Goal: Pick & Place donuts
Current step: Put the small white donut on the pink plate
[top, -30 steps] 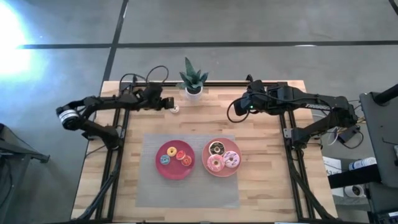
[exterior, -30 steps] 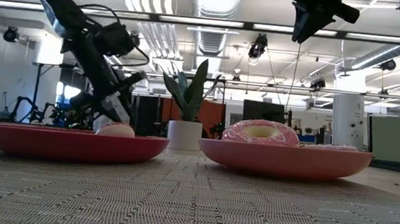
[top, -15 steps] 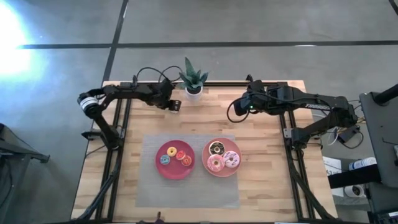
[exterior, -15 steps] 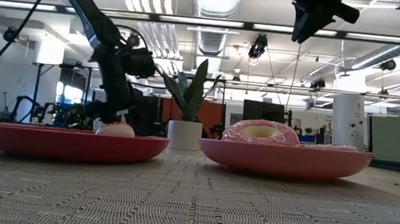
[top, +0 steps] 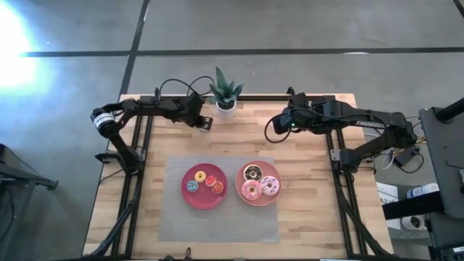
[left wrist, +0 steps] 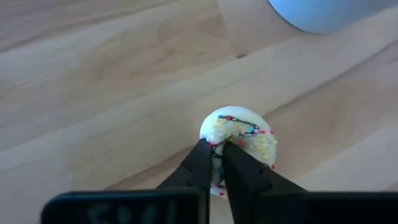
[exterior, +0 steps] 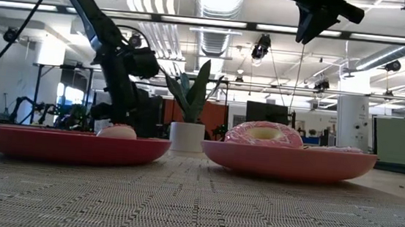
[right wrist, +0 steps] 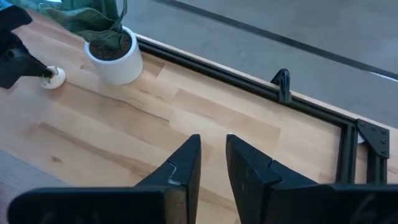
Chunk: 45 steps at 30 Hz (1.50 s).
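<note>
A tiny cream donut [left wrist: 241,132] with sprinkles lies flat on the bare wood beside the white plant pot [top: 225,106]. It also shows in the high view [top: 206,128]. My left gripper [left wrist: 217,148] points down onto it and is shut on it. The left pink-red plate [top: 187,197] holds the blue [top: 193,186], orange [top: 211,180] and red [top: 217,188] tiny donuts. The right plate [top: 242,181] holds the chocolate [top: 253,172], pink [top: 251,191] and lilac [top: 269,185] donuts. My right gripper [right wrist: 213,144] hangs high over the far right of the table, narrowly open and empty. My left gripper pinches the cream donut's rim [left wrist: 219,138] on the side nearest the wrist camera, between its two fingertips [left wrist: 200,155]. The fingers come slanting down from the table's left. The donut lies flat on the wood.
The potted plant [top: 225,90] stands close behind the cream donut at the far edge. A grey woven mat [top: 174,217] lies under both plates. Black frame rails [top: 141,145] run along the table's left, right and far sides.
My left gripper has swung toward the table's right, toward the plant, and has come down steeper onto the cream donut. In the last half second it has stayed there. The donut has not moved.
</note>
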Available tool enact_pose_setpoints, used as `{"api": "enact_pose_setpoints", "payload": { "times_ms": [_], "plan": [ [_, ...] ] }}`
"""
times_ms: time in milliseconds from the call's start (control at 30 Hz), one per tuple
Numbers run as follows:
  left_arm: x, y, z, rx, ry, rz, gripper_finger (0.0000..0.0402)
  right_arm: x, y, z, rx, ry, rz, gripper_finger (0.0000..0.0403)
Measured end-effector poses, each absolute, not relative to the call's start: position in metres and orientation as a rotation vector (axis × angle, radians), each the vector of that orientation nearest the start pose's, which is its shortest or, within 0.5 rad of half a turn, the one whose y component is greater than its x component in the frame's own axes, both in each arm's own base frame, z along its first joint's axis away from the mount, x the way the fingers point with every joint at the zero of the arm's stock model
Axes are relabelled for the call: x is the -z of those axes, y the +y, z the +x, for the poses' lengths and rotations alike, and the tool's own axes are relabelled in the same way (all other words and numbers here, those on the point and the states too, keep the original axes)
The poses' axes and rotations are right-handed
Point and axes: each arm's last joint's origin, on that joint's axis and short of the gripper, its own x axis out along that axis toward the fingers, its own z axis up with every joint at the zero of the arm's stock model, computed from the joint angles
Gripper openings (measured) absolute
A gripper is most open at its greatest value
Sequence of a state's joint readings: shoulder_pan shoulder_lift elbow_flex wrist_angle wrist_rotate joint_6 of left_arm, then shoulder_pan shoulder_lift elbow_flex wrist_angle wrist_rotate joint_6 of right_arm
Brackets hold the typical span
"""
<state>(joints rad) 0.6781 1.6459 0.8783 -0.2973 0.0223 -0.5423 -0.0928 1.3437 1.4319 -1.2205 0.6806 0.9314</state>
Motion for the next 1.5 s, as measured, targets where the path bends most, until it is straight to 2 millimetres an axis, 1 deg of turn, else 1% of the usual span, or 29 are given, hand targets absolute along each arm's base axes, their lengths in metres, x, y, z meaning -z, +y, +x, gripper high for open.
{"api": "enact_pose_setpoints", "payload": {
  "times_ms": [133,200,267,367,467,533,567,633,733,833,900,967,1067,1100,1200,1300,1500],
  "plan": [
    [-0.156,0.183,0.235,-0.843,0.924,-0.816,0.0003,-0.360,-0.040,0.235,1.119,0.683,0.464,0.0066],
    [-0.161,0.173,0.231,-0.821,0.994,-0.798,0.0002,-0.360,-0.040,0.235,1.120,0.681,0.467,0.0068],
    [-0.171,0.158,0.228,-0.778,1.044,-0.760,0.0001,-0.360,-0.040,0.235,1.120,0.681,0.467,0.0070],
    [-0.195,0.126,0.228,-0.639,1.016,-0.668,0.0001,-0.360,-0.040,0.235,1.120,0.681,0.466,0.0073],
    [-0.224,0.082,0.228,-0.416,0.934,-0.586,0.0001,-0.360,-0.040,0.235,1.119,0.683,0.463,0.0072],
    [-0.238,0.051,0.224,-0.299,0.910,-0.527,0.0001,-0.360,-0.040,0.235,1.117,0.685,0.458,0.0069],
    [-0.239,0.035,0.221,-0.245,0.924,-0.496,0.0001,-0.360,-0.040,0.235,1.114,0.688,0.453,0.0068],
    [-0.237,0.007,0.216,-0.153,0.959,-0.461,0.0001,-0.361,-0.040,0.235,1.108,0.693,0.443,0.0069],
    [-0.228,-0.031,0.212,-0.110,0.988,-0.472,0.0000,-0.361,-0.040,0.235,1.102,0.700,0.429,0.0072],
    [-0.217,-0.063,0.217,-0.060,0.966,-0.458,0.0000,-0.361,-0.040,0.235,1.097,0.706,0.419,0.0074],
    [-0.207,-0.078,0.222,-0.042,0.964,-0.441,0.0000,-0.361,-0.040,0.236,1.096,0.706,0.418,0.0075],
    [-0.196,-0.088,0.230,-0.027,0.967,-0.444,0.0000,-0.360,-0.040,0.236,1.093,0.710,0.412,0.0073],
    [-0.178,-0.095,0.239,-0.058,1.021,-0.443,0.0000,-0.360,-0.040,0.236,1.087,0.716,0.402,0.0070],
    [-0.175,-0.097,0.243,-0.067,1.035,-0.441,0.0000,-0.360,-0.040,0.236,1.086,0.718,0.400,0.0069],
    [-0.171,-0.101,0.254,-0.078,1.044,-0.446,0.0000,-0.360,-0.040,0.236,1.081,0.723,0.398,0.0068],
    [-0.168,-0.103,0.260,-0.095,1.065,-0.447,0.0008,-0.360,-0.040,0.236,1.078,0.728,0.392,0.0068],
    [-0.172,-0.101,0.256,-0.176,1.107,-0.496,0.0061,-0.360,-0.039,0.236,1.053,0.750,0.387,0.0069]
  ]
}}
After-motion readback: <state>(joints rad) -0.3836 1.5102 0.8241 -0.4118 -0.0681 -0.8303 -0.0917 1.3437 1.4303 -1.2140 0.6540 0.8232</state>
